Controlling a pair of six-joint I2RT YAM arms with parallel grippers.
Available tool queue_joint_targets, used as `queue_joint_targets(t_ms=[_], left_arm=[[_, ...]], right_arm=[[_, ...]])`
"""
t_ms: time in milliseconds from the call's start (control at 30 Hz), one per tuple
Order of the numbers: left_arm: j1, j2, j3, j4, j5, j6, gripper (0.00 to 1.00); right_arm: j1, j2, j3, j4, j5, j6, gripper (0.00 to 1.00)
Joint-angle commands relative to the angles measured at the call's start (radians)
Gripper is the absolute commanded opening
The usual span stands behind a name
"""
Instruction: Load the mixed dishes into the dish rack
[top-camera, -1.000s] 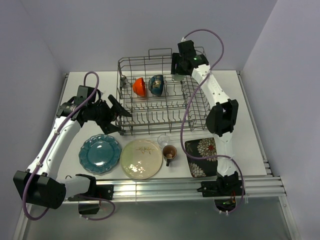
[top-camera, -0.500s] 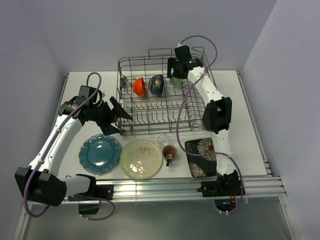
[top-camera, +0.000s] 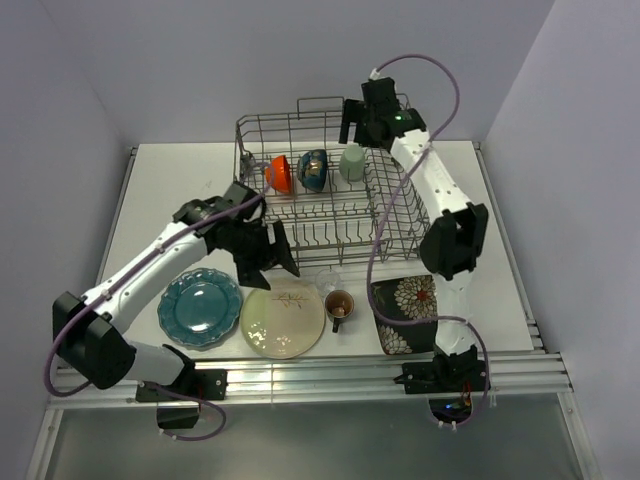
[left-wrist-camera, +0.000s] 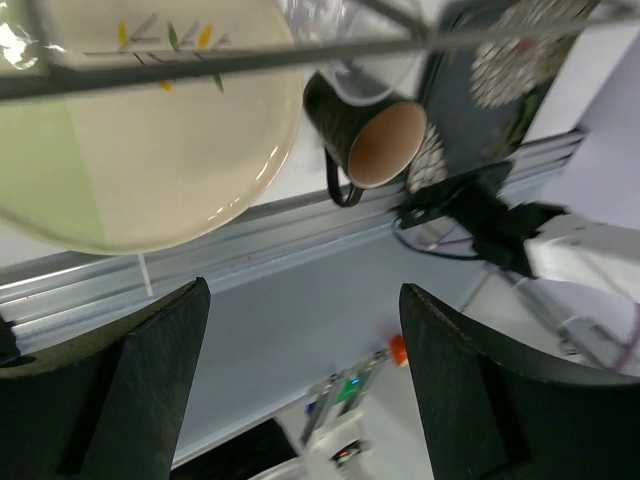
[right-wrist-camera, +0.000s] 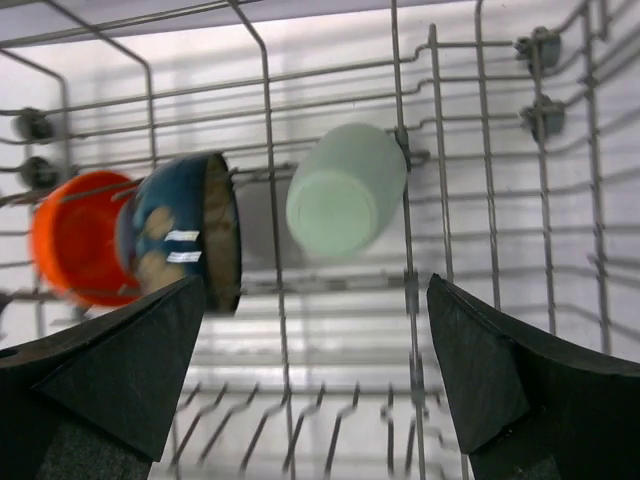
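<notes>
Grey wire rack (top-camera: 300, 235) holds the orange bowl (top-camera: 279, 173), dark bowl (top-camera: 313, 170) and green cup (top-camera: 352, 162) (cup's base faces the right wrist camera). Right hand (right-wrist-camera: 318, 295) hovers over the cup, spread wide, empty. Left hand (left-wrist-camera: 305, 300), likewise wide and empty, hangs above the cream plate (top-camera: 283, 317) on the desk (top-camera: 180, 170), beside the rack's front rail. Risk: descending for the plate, a finger could snag that rail or topple the nearby glass (top-camera: 326, 280) and mug (top-camera: 338, 306).
</notes>
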Motion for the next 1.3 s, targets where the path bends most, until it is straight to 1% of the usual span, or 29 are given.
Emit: queue_joint_targets(t_ms=[0, 33, 100, 133, 200, 233, 333, 367, 400, 433, 500, 533, 600, 633, 833, 933, 1033, 1100, 1200, 1267], left_arm=[[-0.103, 0.033, 0.017, 0.026, -0.069, -0.004, 0.82], [-0.147, 0.036, 0.002, 0.037, -0.094, -0.009, 0.82], [-0.182, 0.045, -0.016, 0.072, -0.109, -0.03, 0.82], [-0.216, 0.045, -0.033, 0.087, -0.118, -0.041, 0.81], [-0.25, 0.054, -0.047, 0.115, -0.132, -0.07, 0.81], [-0.287, 0.059, -0.053, 0.142, -0.137, -0.079, 0.8], [-0.356, 0.091, -0.061, 0.186, -0.172, -0.113, 0.8], [-0.371, 0.102, -0.064, 0.222, -0.174, -0.119, 0.8], [-0.383, 0.123, -0.067, 0.242, -0.18, -0.131, 0.8], [-0.402, 0.134, -0.07, 0.258, -0.187, -0.136, 0.8], [-0.416, 0.165, -0.072, 0.29, -0.201, -0.147, 0.8], [-0.422, 0.171, -0.073, 0.299, -0.206, -0.15, 0.8], [-0.428, 0.186, -0.076, 0.33, -0.2, -0.162, 0.8], [-0.433, 0.191, -0.079, 0.341, -0.2, -0.164, 0.8], [-0.443, 0.286, -0.061, 0.377, -0.226, -0.158, 0.8], [-0.445, 0.329, -0.047, 0.396, -0.234, -0.162, 0.8], [-0.448, 0.37, -0.026, 0.39, -0.247, -0.155, 0.78], [-0.448, 0.393, -0.02, 0.384, -0.276, -0.15, 0.73], [-0.451, 0.398, -0.027, 0.374, -0.327, -0.158, 0.69], [-0.453, 0.387, -0.039, 0.376, -0.353, -0.17, 0.68]], right_arm=[[0.009, -0.252, -0.07, -0.009, 0.023, 0.059, 1.0], [0.013, -0.344, -0.127, -0.009, 0.023, 0.062, 1.0], [0.03, -0.433, -0.174, -0.017, 0.042, 0.065, 1.0], [0.032, -0.516, -0.208, -0.046, 0.04, 0.08, 1.0], [0.041, -0.596, -0.24, -0.081, 0.023, 0.094, 1.0], [0.046, -0.678, -0.283, -0.118, 0.023, 0.105, 1.0], [0.092, -0.805, -0.374, -0.164, 0.028, 0.114, 1.0], [0.105, -0.895, -0.449, -0.169, 0.031, 0.119, 1.0], [0.134, -0.941, -0.487, -0.175, 0.054, 0.125, 1.0], [0.142, -1.025, -0.553, -0.186, 0.058, 0.131, 1.0], [0.145, -1.099, -0.599, -0.199, 0.049, 0.149, 1.0], [0.147, -1.16, -0.622, -0.228, 0.043, 0.154, 1.0], [0.147, -1.216, -0.639, -0.256, 0.04, 0.148, 1.0], [0.147, -1.269, -0.656, -0.29, 0.046, 0.148, 1.0], [0.147, -1.44, -0.705, -0.385, 0.081, 0.159, 1.0], [0.147, -1.478, -0.725, -0.396, 0.081, 0.159, 1.0], [0.147, -1.491, -0.725, -0.402, 0.081, 0.157, 1.0], [0.147, -1.491, -0.724, -0.402, 0.085, 0.153, 1.0], [0.147, -1.494, -0.71, -0.404, 0.095, 0.137, 1.0], [0.147, -1.501, -0.709, -0.401, 0.101, 0.128, 1.0]])
